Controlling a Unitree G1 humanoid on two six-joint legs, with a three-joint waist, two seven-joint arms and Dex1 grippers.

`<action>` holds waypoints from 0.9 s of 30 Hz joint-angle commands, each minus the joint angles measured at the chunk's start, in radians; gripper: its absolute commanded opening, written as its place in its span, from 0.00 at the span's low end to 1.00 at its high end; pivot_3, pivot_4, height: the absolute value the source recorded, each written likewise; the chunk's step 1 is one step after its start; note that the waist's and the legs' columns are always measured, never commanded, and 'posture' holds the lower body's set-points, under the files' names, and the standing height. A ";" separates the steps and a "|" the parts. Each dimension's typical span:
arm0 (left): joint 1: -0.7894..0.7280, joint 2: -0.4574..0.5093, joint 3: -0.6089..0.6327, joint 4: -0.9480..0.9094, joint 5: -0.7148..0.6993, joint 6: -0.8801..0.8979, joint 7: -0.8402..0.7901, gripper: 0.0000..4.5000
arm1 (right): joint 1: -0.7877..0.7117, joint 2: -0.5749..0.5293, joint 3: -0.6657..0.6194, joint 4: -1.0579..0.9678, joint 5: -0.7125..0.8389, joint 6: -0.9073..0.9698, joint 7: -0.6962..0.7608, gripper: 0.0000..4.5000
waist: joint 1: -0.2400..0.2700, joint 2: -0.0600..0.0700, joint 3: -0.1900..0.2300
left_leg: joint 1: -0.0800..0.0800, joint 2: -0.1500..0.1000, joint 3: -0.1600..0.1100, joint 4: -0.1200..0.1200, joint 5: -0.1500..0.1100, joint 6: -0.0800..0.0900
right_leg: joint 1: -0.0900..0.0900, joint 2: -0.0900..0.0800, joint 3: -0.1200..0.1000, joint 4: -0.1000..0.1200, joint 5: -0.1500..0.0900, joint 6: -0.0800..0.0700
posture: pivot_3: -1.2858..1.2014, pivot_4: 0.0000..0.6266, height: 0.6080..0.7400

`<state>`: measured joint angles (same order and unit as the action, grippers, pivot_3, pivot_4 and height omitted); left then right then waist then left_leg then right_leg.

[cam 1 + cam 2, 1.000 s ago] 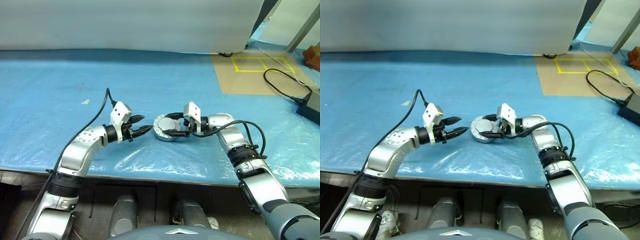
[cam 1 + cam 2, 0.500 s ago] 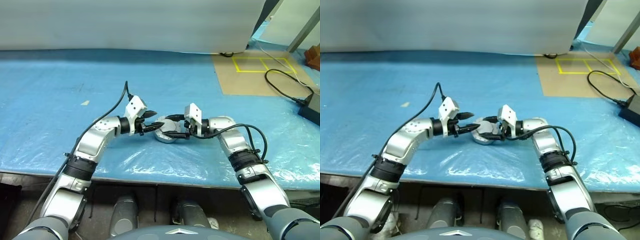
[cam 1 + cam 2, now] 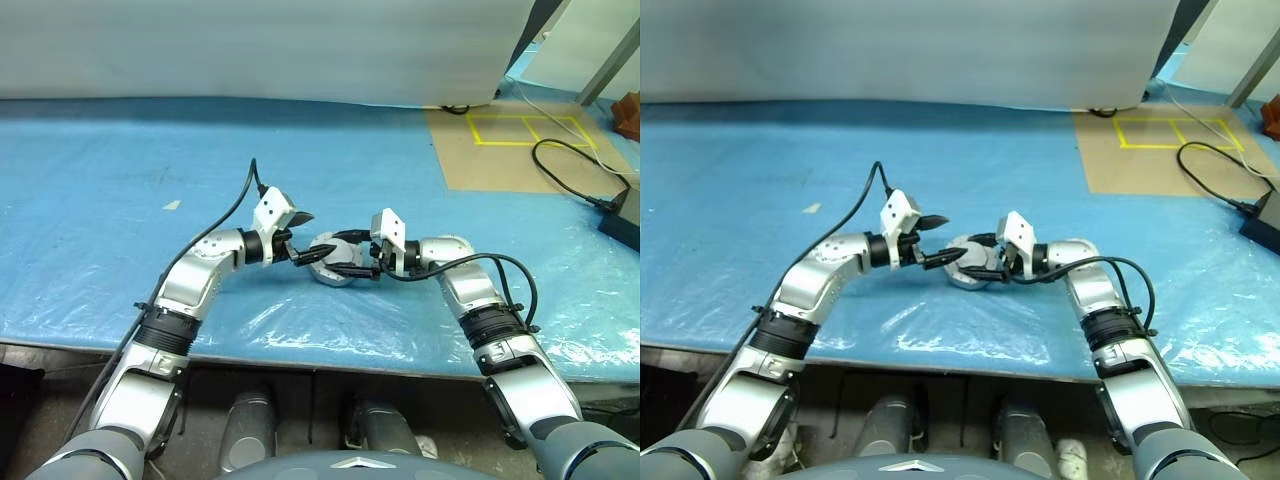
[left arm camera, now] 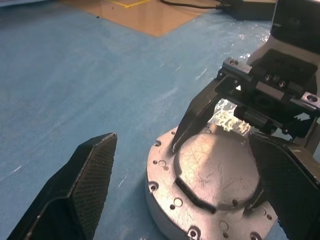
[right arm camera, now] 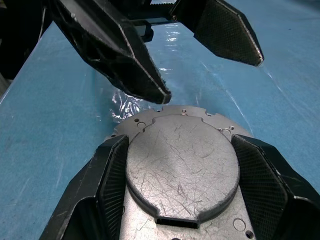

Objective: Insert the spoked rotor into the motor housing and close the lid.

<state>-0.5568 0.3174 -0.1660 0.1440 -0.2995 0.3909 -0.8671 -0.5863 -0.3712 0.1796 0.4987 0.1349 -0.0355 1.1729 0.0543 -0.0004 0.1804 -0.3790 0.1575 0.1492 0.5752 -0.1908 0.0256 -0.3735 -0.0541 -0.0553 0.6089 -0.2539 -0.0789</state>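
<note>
left gripper [image 3: 300, 238] has spread wider beside the lid [image 4: 215, 167]

Lid [image 5: 182, 165] held above table [image 3: 120, 270] — between left tool [image 4: 190, 190] and right tool [image 5: 182, 195].

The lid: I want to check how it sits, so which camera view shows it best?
The right wrist view: the lid shows close, its scratched raised face between the right gripper fingers. The left wrist view shows it nearly as well, at an angle, with both grippers around it. The eye views show it small between the arms.
</note>
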 commanded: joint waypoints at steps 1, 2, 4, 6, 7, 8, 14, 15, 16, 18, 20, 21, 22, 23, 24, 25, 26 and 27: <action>-0.004 -0.003 0.020 -0.043 -0.040 0.002 -0.031 0.77 | 0.033 -0.022 0.015 0.043 -0.031 0.032 -0.014 0.65 | 0.000 0.000 0.000 | 0.000 0.000 0.000 0.000 0.000 0.000 | 0.000 0.000 0.000 0.000 0.000 0.000 | 0.52 0.24 1.00; -0.001 -0.003 0.019 -0.049 -0.043 0.005 -0.034 0.71 | 0.032 -0.022 0.015 0.043 -0.032 0.031 -0.015 0.65 | 0.000 0.000 0.000 | 0.000 0.000 0.000 -0.001 0.000 0.000 | 0.000 0.000 0.000 0.000 0.000 0.000 | 0.52 0.24 1.00; 0.004 -0.002 0.016 -0.058 -0.045 0.009 -0.039 0.56 | 0.032 -0.022 0.014 0.044 -0.031 0.031 -0.015 0.65 | 0.000 0.000 0.000 | 0.000 0.000 0.000 -0.001 0.000 0.000 | 0.000 0.000 0.000 -0.001 0.000 0.000 | 0.52 0.24 1.00; 0.014 0.008 0.011 -0.070 -0.056 0.019 -0.062 0.35 | 0.030 -0.021 0.013 0.045 -0.031 0.032 -0.017 0.65 | 0.000 0.000 0.000 | 0.000 0.000 0.000 -0.001 0.000 0.000 | 0.000 0.000 0.000 -0.001 0.000 0.000 | 0.52 0.24 1.00; 0.020 0.013 0.007 -0.076 -0.060 0.025 -0.076 0.33 | 0.030 -0.021 0.012 0.046 -0.031 0.032 -0.018 0.65 | 0.000 0.000 0.000 | 0.000 0.000 0.000 -0.001 0.000 0.000 | 0.000 0.000 0.000 -0.001 0.000 0.000 | 0.52 0.24 1.00; 0.026 0.015 0.002 -0.075 -0.057 0.024 -0.083 0.28 | 0.031 -0.021 0.012 0.046 -0.031 0.031 -0.018 0.65 | 0.000 0.000 0.000 | 0.000 0.000 0.000 -0.001 0.000 0.000 | 0.000 0.000 0.000 -0.001 0.000 0.000 | 0.52 0.24 1.00; 0.027 0.016 -0.076 -0.027 0.058 -0.051 -0.067 0.01 | 0.037 -0.022 0.010 0.040 -0.029 0.039 -0.022 0.65 | 0.000 0.000 0.000 | 0.001 0.000 0.000 -0.002 0.000 0.000 | 0.001 0.000 0.000 -0.002 0.000 0.000 | 0.52 0.24 1.00; 0.023 0.011 -0.080 -0.012 0.071 -0.059 -0.056 0.01 | 0.039 -0.022 0.009 0.038 -0.027 0.043 -0.023 0.65 | 0.000 0.000 0.000 | 0.001 0.000 0.000 -0.002 0.000 0.000 | 0.001 0.000 0.000 -0.002 0.000 0.000 | 0.52 0.24 1.00; 0.020 0.007 -0.083 0.002 0.082 -0.072 -0.050 0.01 | 0.040 -0.022 0.008 0.037 -0.026 0.045 -0.024 0.65 | 0.000 0.000 0.000 | 0.001 0.000 0.000 -0.002 0.000 0.000 | 0.001 0.000 0.000 -0.002 0.000 0.000 | 0.52 0.24 1.00; 0.013 -0.002 -0.092 0.034 0.111 -0.108 -0.040 0.01 | 0.043 -0.022 0.006 0.038 -0.025 0.045 -0.026 0.65 | 0.001 0.000 0.000 | 0.001 0.000 0.000 -0.003 0.000 0.000 | 0.001 0.000 0.000 -0.002 0.000 0.000 | 0.52 0.24 1.00; 0.009 -0.010 -0.101 0.053 0.131 -0.132 -0.040 0.01 | 0.047 -0.024 0.009 0.039 -0.028 0.041 -0.028 0.65 | 0.001 0.000 0.000 | 0.002 0.000 0.000 -0.003 0.000 0.000 | 0.002 0.000 0.000 -0.002 0.000 0.000 | 0.52 0.24 1.00; 0.007 -0.014 -0.105 0.061 0.140 -0.141 -0.039 0.01 | 0.049 -0.025 0.009 0.039 -0.029 0.040 -0.029 0.65 | 0.001 0.000 0.000 | 0.002 0.000 0.000 -0.003 0.000 0.000 | 0.002 0.000 0.000 -0.003 0.000 0.000 | 0.52 0.24 1.00; 0.005 -0.015 -0.109 0.068 0.151 -0.152 -0.038 0.01 | 0.051 -0.025 0.010 0.036 -0.028 0.042 -0.029 0.65 | 0.002 0.000 0.000 | 0.002 -0.001 0.000 -0.003 0.000 0.000 | 0.002 0.000 0.000 -0.003 0.000 0.000 | 0.52 0.24 1.00; 0.004 -0.016 -0.111 0.073 0.159 -0.160 -0.037 0.01 | 0.053 -0.025 0.010 0.031 -0.027 0.044 -0.029 0.65 | 0.002 0.000 0.000 | 0.003 -0.001 0.000 -0.003 0.000 0.000 | 0.003 0.000 0.000 -0.003 0.000 0.000 | 0.52 0.24 1.00; 0.000 -0.016 -0.106 0.080 0.160 -0.162 -0.036 0.01 | 0.053 -0.026 0.009 0.028 -0.026 0.046 -0.029 0.65 | 0.002 0.000 0.000 | 0.003 -0.001 0.000 -0.003 0.000 0.000 | 0.003 0.000 0.000 -0.003 0.000 0.000 | 0.52 0.24 1.00; -0.002 -0.016 -0.099 0.084 0.157 -0.161 -0.035 0.01 | 0.055 -0.026 0.009 0.026 -0.025 0.047 -0.030 0.65 | 0.003 0.000 0.000 | 0.003 -0.001 0.000 -0.004 0.000 0.000 | 0.003 0.000 0.000 -0.003 0.000 0.000 | 0.52 0.24 1.00; -0.004 -0.015 -0.092 0.088 0.154 -0.161 -0.036 0.01 | 0.055 -0.027 0.010 0.025 -0.025 0.047 -0.031 0.65 | 0.003 0.000 0.000 | 0.003 -0.001 0.000 -0.004 0.000 0.000 | 0.003 0.000 0.000 -0.003 0.000 0.000 | 0.52 0.24 1.00; -0.004 -0.011 -0.084 0.090 0.151 -0.163 -0.037 0.01 | 0.055 -0.027 0.010 0.024 -0.025 0.047 -0.031 0.65 | 0.003 0.000 0.000 | 0.003 -0.001 0.000 -0.004 0.000 -0.001 | 0.003 0.000 0.000 -0.003 0.000 0.000 | 0.52 0.24 1.00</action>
<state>-0.5541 0.3029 -0.2646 0.2280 -0.1519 0.2361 -0.9077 -0.5695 -0.3728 0.1768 0.4833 0.1398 -0.0306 1.1555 0.0576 -0.0004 0.1804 -0.3757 0.1567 0.1493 0.5714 -0.1918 0.0238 -0.3703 -0.0545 -0.0553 0.6060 -0.2540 -0.0787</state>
